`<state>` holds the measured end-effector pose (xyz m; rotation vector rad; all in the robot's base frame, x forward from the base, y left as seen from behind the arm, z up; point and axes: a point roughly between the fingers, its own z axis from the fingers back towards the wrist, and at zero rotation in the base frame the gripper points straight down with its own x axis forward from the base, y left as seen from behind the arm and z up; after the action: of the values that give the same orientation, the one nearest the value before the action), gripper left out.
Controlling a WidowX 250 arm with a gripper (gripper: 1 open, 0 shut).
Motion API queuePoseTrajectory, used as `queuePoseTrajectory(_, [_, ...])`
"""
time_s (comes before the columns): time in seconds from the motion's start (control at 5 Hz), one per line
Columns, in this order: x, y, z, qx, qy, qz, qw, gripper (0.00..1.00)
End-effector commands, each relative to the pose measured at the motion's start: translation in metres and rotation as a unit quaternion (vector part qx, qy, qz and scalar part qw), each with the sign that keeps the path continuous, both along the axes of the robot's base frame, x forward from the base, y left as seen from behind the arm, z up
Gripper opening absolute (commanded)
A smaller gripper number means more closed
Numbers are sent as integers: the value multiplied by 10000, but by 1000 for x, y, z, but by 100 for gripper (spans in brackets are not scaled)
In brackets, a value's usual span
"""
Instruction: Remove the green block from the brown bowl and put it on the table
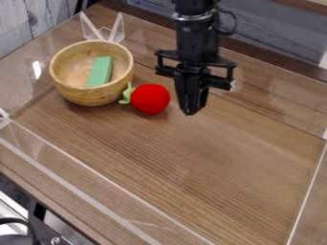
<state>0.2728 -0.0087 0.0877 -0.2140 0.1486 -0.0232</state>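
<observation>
The green block [101,69] lies flat inside the brown bowl [75,88], which stands at the back left of the table [192,172]. My gripper [192,108] hangs to the right of the bowl, pointing steeply down, its black fingers pressed together with nothing between them. Its tip is just right of a red ball and a good way from the bowl's rim.
A red ball [151,98] with a small green bit [125,94] on its left side rests between bowl and gripper. Clear plastic walls [52,158] line the table's edges. Bare wood spreads across the front and right.
</observation>
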Motion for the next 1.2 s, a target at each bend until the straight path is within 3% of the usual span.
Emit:
queuePoseTrajectory(0.0, [8,7,-3,38,-185,10,9998,0])
queuePoseTrajectory(0.2, [13,13,-13,49,-214,23,9998,0])
queuePoseTrajectory(0.4, [16,17,-8,63,-238,238,9994,100])
queuePoseTrajectory(0.6, [19,21,-3,75,-264,431,9987,100])
queuePoseTrajectory(0.8, [14,45,3,99,-328,389,9987,100])
queuePoseTrajectory(1.0, [6,90,11,190,-516,482,9973,100])
